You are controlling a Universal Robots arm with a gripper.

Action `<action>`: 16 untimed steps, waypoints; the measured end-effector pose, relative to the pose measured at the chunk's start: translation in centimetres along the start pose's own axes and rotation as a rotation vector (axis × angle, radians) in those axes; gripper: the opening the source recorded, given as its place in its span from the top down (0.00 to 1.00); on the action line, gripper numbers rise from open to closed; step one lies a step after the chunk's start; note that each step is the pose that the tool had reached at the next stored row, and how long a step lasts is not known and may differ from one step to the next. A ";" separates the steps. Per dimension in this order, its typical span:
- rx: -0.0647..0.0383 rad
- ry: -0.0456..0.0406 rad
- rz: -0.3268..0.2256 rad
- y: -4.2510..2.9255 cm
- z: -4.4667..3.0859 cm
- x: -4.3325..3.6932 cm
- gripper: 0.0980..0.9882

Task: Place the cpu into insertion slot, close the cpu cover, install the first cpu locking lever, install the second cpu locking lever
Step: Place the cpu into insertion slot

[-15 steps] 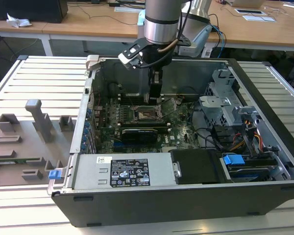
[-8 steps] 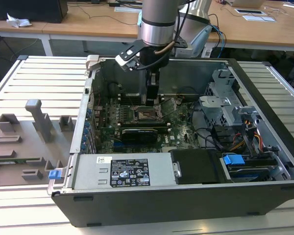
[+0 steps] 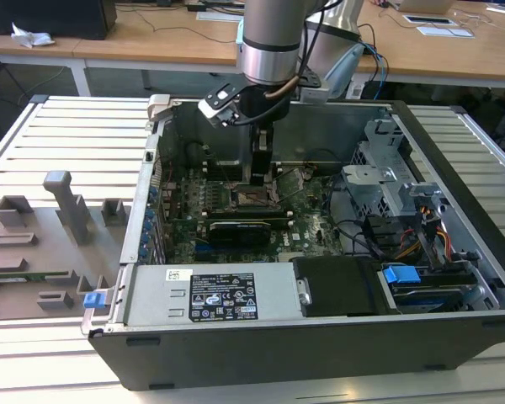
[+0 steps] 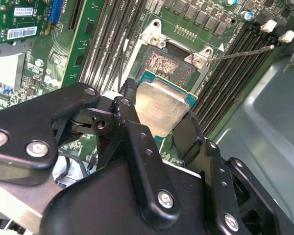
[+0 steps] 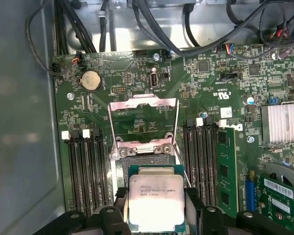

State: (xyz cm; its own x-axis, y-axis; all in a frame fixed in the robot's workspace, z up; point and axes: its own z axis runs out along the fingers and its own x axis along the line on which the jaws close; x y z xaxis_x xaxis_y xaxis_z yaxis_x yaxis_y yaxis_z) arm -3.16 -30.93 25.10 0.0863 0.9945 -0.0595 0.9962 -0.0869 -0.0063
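Pinching the cpu (image 4: 162, 105), tool (image 4: 156, 116) seemingly over insertion slot (image 4: 167, 64)

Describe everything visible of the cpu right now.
The cpu is a small flat square: a pale silver-grey metal top bearing print, on a green board whose edge shows around it. The gripper is shut on it, a black finger against each of two opposite sides. It sits over the insertion slot, whose cpu cover stands open. It is not seated.
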 end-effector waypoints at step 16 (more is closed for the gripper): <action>0.000 0.0000 0.000 0.01 1.84 0.11 0.50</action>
State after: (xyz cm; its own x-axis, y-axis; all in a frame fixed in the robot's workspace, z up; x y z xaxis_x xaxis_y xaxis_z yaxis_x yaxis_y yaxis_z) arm -3.16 -30.93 23.26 0.0863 0.9945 -0.0595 0.9962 -0.0868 -0.0063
